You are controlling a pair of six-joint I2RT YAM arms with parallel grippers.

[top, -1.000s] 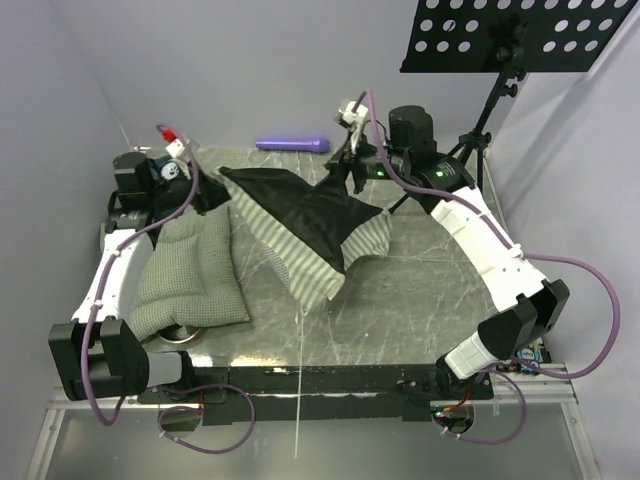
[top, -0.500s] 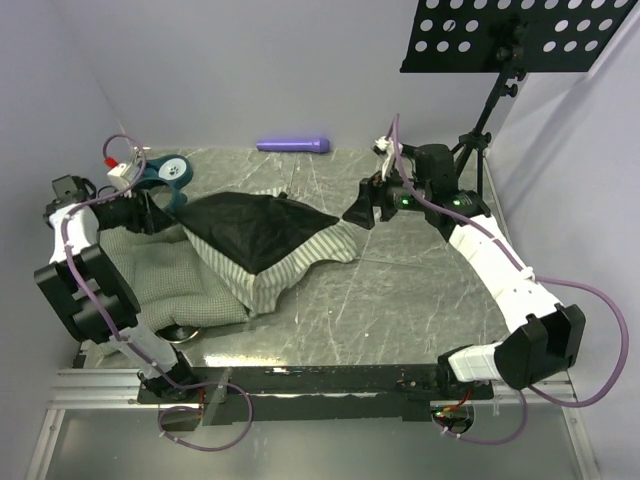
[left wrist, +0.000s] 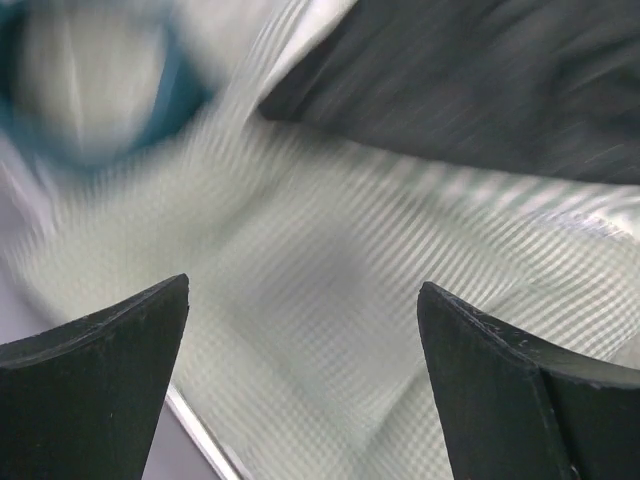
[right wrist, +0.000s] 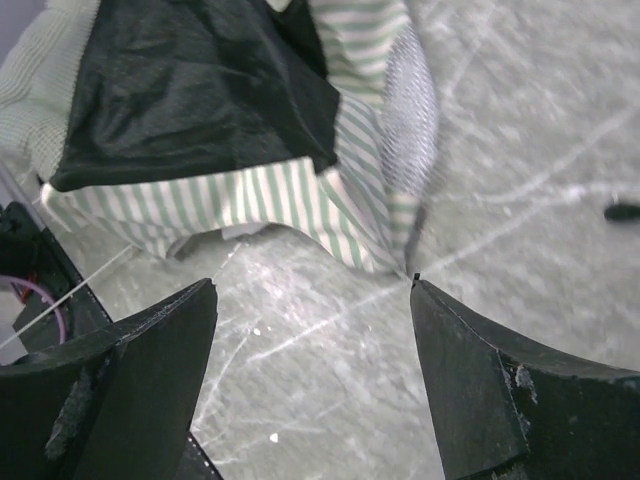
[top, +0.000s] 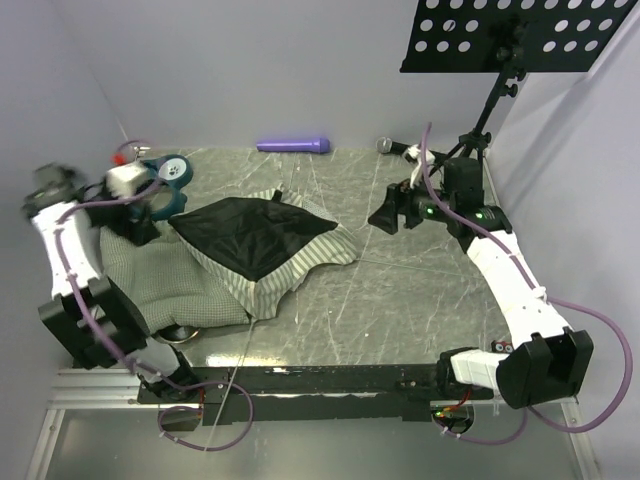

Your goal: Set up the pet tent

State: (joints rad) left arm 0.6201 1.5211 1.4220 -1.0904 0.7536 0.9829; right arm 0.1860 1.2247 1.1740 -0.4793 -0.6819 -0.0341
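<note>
Top external: pet tent (top: 265, 240) lies collapsed at the centre of the table (top: 400, 300), black lining up, its 9 o'clock edge touching the checked cushion (top: 165, 285); left gripper (top: 140, 222) at its 9 o'clock and right gripper (top: 386, 214) at its 3 o'clock, both clear of the fabric. Left wrist: fingers (left wrist: 90, 400) spread wide, empty, over the cushion; view blurred. Right wrist: fingers (right wrist: 130, 390) spread, empty, the tent's mesh panel (right wrist: 410, 110) at 12 o'clock; the fabric is judged light, limp and prone to sag, best pinched at a striped hem corner.

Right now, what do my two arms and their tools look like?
The left arm and right arm have white shells, black joints and looping purple cables; the right shows a green light. The left tool and right tool have broad, black, wedge-shaped fingers.
</note>
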